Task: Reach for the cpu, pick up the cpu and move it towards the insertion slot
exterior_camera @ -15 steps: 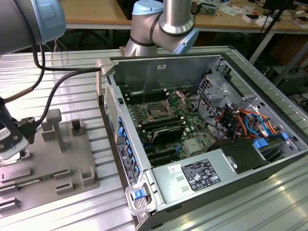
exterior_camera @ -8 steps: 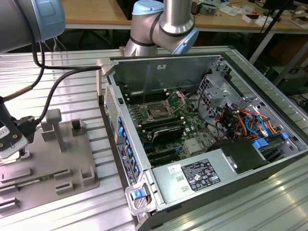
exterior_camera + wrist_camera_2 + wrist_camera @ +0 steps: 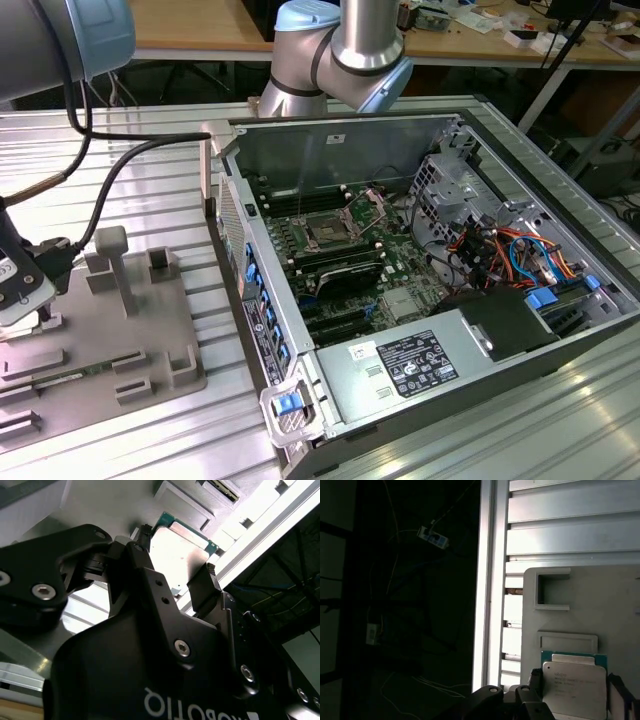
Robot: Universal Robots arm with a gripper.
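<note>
Between the gripper's [image 3: 577, 684] black fingers [image 3: 202, 587] lies the cpu [image 3: 574, 687]: thin flat square, pale silvery matte metal lid w/ clipped corners, on a green board that shows as a narrow rim. Both wrist views show it lying flat on the grey plastic tray [image 3: 600, 600]. Jaws are spread, one finger on each side of the chip, w/ a thin dark gap visible on at least one side, so not pinching it.

Tray is smooth moulded plastic w/ raised rectangular frames and upright blocks. In the exterior view it sits at approx 8 o'clock, w/ the gripper low over its far edge at 9 o'clock.

Tray rests on a ribbed aluminium table [image 3: 130, 170], long shiny grooves. A thick black cable [image 3: 140, 150] loops over the table toward the gripper.

Close beside the tray, at approx 3 o'clock from it, stands the open pc case [image 3: 330, 150], grey sheet-metal walls. The insertion slot [image 3: 328, 230] is on the board inside: dark square, brownish centre, silver frame, near the exterior view's centre. The case's near side wall stands btwn tray and slot.

Long black memory slots [image 3: 345, 275] run just at 5 o'clock of the slot, and a pale finned heatsink [image 3: 400, 303] sits past them. Orange and blue cables [image 3: 500, 245] bunch at 3 o'clock. A labelled metal psu box [image 3: 410, 365] is at 5 o'clock. The arm's silver-and-blue joint [image 3: 340, 50] hangs at 12 o'clock behind the case.
</note>
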